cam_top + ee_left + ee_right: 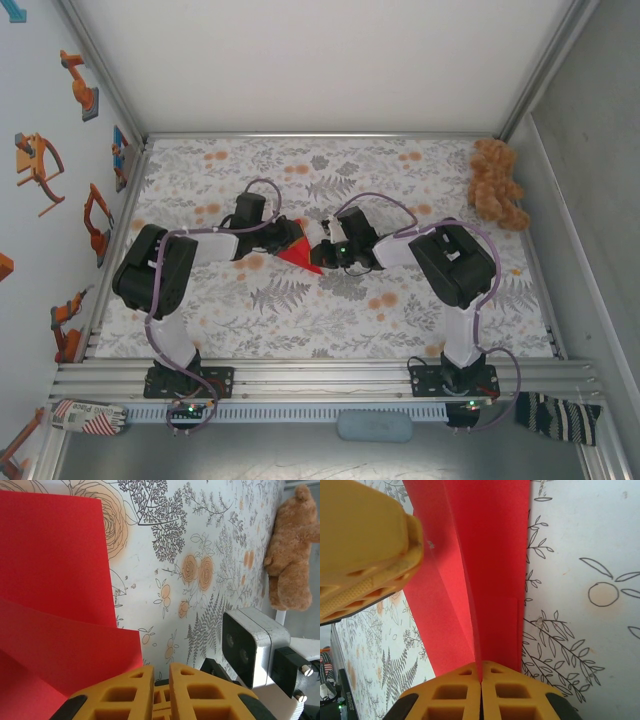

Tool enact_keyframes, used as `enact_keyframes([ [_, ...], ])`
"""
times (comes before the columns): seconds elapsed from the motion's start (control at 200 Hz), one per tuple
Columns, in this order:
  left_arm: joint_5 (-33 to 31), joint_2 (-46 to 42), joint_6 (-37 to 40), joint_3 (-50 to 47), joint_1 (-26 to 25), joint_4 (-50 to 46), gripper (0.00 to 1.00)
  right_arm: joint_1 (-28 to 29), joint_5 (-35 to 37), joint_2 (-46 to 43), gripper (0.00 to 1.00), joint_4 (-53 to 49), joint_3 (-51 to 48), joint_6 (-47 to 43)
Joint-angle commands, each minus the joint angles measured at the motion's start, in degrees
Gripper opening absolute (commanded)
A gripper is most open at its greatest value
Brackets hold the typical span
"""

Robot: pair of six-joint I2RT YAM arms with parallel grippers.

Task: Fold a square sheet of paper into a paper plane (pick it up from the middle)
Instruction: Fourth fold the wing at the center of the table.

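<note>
Right claw (481, 682) tight on crease of folded red paper (490, 555)

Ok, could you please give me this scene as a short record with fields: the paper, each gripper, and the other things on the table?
paper: red paper, partly folded, layers and a long crease showing, near the middle of the table
right gripper: shut on a fold of the red paper
left gripper: fingers almost together at the paper's edge; a grip cannot be told
arms: both reach in toward the paper from either side
other things: brown teddy bear at the far right corner, apart from the paper
</note>
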Motion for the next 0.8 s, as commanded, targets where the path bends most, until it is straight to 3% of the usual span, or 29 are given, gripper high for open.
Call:
enact_keyframes([
  [0.0,0.95,1.41,-0.16,0.72,0.41,0.83,0.16,0.51,3.04,4.96,0.08,-7.11,-1.27,-0.46],
  [0.451,0.86,3.33,0.30,1.17,0.49,0.46,0.15,0.27,2.33,4.27,0.09,-6.56,-1.66,-0.33],
  [0.796,1.21,3.73,0.53,1.53,0.52,1.03,0.15,-0.54,-1.43,-0.33,0.17,-4.31,-2.83,0.75],
])
